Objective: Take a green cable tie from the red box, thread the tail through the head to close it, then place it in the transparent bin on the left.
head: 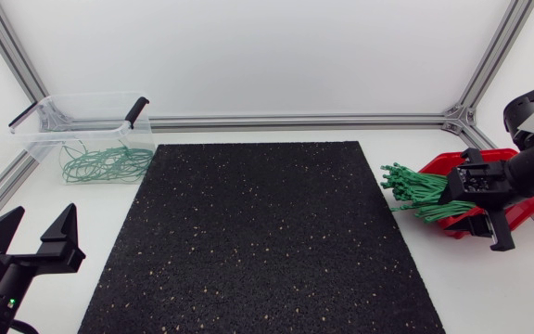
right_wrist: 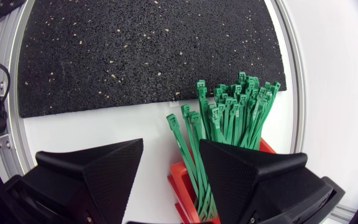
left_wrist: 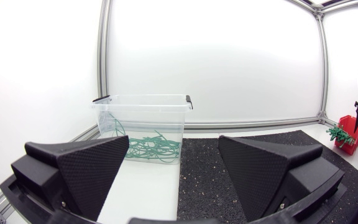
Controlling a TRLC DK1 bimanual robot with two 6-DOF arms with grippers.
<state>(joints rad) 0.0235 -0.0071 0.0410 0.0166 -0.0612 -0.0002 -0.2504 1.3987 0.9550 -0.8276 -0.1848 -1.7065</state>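
Hovering with the right pincer [right_wrist: 171, 146] spread wide just above the green ties [right_wrist: 235, 106] fanned from the red box [right_wrist: 178, 180] beneath, looks set to pinch one, left pincer [left_wrist: 174, 142] even wider, bin [left_wrist: 142, 112] ahead.

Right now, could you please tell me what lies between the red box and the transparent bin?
The black mat fills most of the stretch from red box to transparent bin, with white table strips either side; the head view shows this.
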